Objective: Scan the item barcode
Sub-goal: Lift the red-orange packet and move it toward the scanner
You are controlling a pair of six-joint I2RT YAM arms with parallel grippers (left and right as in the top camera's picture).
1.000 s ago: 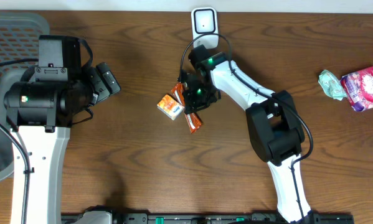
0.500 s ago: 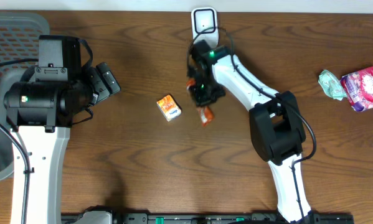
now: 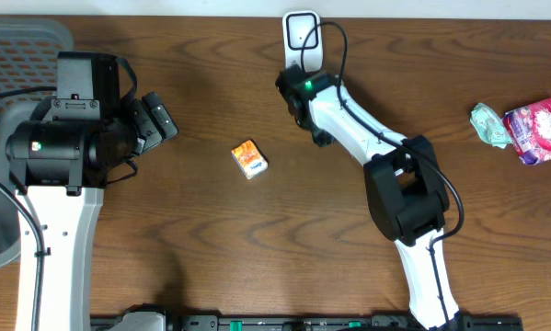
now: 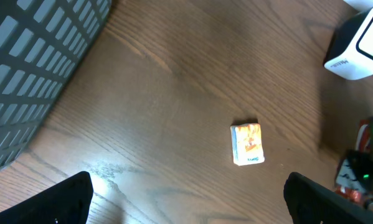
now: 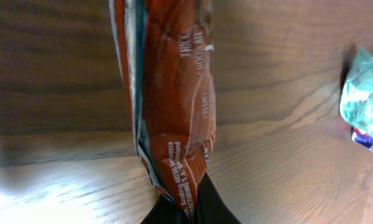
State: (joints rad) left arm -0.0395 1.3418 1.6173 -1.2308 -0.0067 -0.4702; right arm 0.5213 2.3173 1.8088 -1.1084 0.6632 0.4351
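The orange-brown foil snack wrapper (image 5: 174, 106) hung lengthwise in the right wrist view, pinched by one thin end in the right gripper (image 5: 187, 210), whose fingers were clamped together on that seam. From overhead the wrapper was hidden under the right arm, which sat just at 6 o'clock of the white rounded barcode scanner (image 3: 303, 32) standing at the 12 o'clock edge of the dark wooden table (image 3: 165, 230). No barcode showed on the face turned to the wrist camera, so which side carried it could not be told.

The likeliest trouble was the hold itself: only a sliver of slick foil was caught, and a quick wrist turn could have let it slide out and drop. The wrapper also looked limp, so it might have swung, folded or crinkled, leaving the code angled away from the scanner window and unread. With the arm that near, a careless reach could have nudged the scanner over.

The small orange carton (image 3: 249, 158) lay flat at 8 o'clock of the arm, well apart and out of the way. The left gripper (image 3: 157, 118) waited with its fingers spread wide at the 9 o'clock side, near the grey mesh basket (image 3: 22, 46), posing no collision risk
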